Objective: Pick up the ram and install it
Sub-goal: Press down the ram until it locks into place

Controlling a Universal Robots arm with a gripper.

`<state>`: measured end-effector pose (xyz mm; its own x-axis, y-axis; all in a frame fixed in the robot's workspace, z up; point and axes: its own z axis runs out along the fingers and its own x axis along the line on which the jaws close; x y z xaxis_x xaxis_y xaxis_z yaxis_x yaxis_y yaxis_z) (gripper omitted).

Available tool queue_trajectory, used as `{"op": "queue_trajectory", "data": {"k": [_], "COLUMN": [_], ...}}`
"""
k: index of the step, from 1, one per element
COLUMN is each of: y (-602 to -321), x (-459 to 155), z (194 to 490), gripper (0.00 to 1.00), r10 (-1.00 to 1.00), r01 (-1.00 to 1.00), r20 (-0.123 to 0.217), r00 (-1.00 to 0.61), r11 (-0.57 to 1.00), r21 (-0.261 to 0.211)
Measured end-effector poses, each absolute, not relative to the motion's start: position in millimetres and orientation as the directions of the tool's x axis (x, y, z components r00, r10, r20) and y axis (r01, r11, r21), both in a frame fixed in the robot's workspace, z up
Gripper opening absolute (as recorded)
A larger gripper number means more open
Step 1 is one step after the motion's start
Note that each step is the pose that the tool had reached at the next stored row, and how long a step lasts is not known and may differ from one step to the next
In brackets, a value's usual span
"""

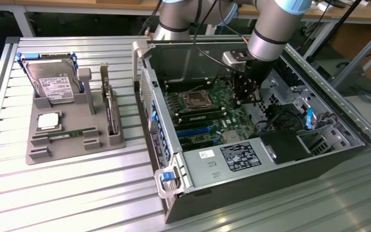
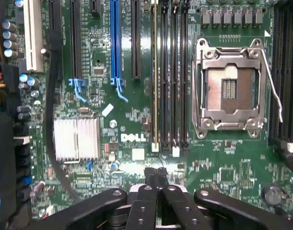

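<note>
Tool [image 2: 156, 178] closed, empty, inside case [image 1: 192, 169] above motherboard [image 2: 127, 115] | ram [image 2: 154, 72] seated upright in slot, 9 o'clock of CPU socket [image 2: 230, 91], apparently installed

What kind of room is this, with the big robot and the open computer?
Probably a workshop or robot lab. A grey and blue robot arm reaches into an open black computer case on a ribbed metal table, beside a grey tray of computer parts.
</note>
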<state>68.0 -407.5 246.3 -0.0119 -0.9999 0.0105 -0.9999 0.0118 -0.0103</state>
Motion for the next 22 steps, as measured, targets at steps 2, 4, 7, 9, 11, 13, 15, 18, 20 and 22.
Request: {"op": "queue_trajectory", "data": {"k": [2,4,7,9,11,13,15,18,20,22], "y": [-407.5,-407.5,-407.5,-407.5,-407.5,-407.5,-407.5,-407.5,-407.5,-407.5], "x": [71.8,73.0,73.1,73.1,73.1,73.1,73.1,73.1,73.1,73.1], "z": [254.0,267.3,278.8,281.4,285.0,285.1,285.1,285.1,285.0,285.1], "gripper": [0.10,0.10,0.10,0.10,0.10,0.10,0.10,0.10,0.10,0.10], "r10": [-1.000,-1.000,-1.000,-1.000,-1.000,-1.000,-1.000,-1.000,-1.000,-1.000], "r01": [-1.000,-1.000,-1.000,-1.000,-1.000,-1.000,-1.000,-1.000,-1.000,-1.000], "r20": [0.011,0.009,0.006,0.004,0.002,0.003,0.003,0.003,0.003,0.003], "r00": [-0.012,-0.012,-0.012,-0.012,-0.012,-0.012,-0.012,-0.012,-0.012,-0.012], "r11": [0.012,0.012,0.012,0.012,0.012,0.012,0.012,0.012,0.012,0.012], "r21": [-0.010,-0.010,-0.010,-0.010,-0.010,-0.010,-0.010,-0.010,-0.010,-0.010]}}
